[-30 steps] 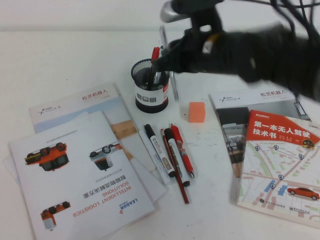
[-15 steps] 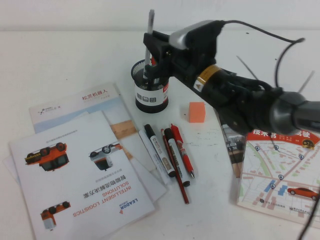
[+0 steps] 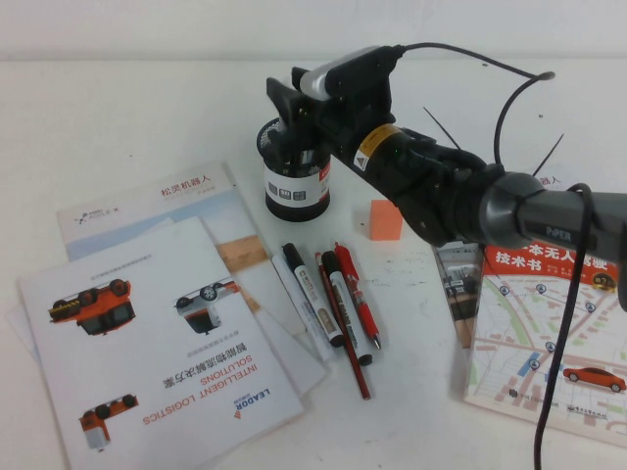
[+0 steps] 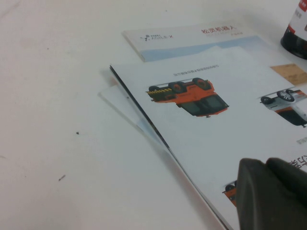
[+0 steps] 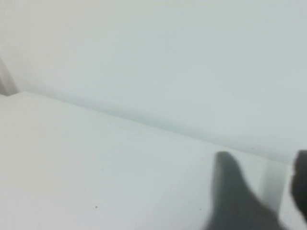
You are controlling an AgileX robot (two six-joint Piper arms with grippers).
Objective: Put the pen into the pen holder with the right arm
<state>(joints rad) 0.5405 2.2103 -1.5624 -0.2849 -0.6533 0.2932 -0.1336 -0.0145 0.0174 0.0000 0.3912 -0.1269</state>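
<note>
The black mesh pen holder [image 3: 294, 181] with its white label band stands at the back middle of the table; its edge shows in the left wrist view [image 4: 297, 33]. My right gripper [image 3: 286, 103] hangs right over its mouth, fingers a little apart. In the right wrist view [image 5: 278, 191] a pale strip, apparently the silver-grey pen [image 5: 274, 187], stands in the gap between the dark fingers. In the high view no pen sticks up above the gripper. My left gripper [image 4: 268, 191] is shut and empty over the brochures, out of the high view.
An orange block [image 3: 385, 220] lies right of the holder under my right arm. Two white black-capped markers [image 3: 312, 294], a red pen [image 3: 359, 299] and a thin red stick lie in front. Brochures [image 3: 157, 343] cover the left, booklets [image 3: 549, 323] the right.
The pen stood tall above the gripper half a second ago and has dropped out of sight towards the holder. My right gripper has moved across and down to the holder's mouth and turned slightly.
</note>
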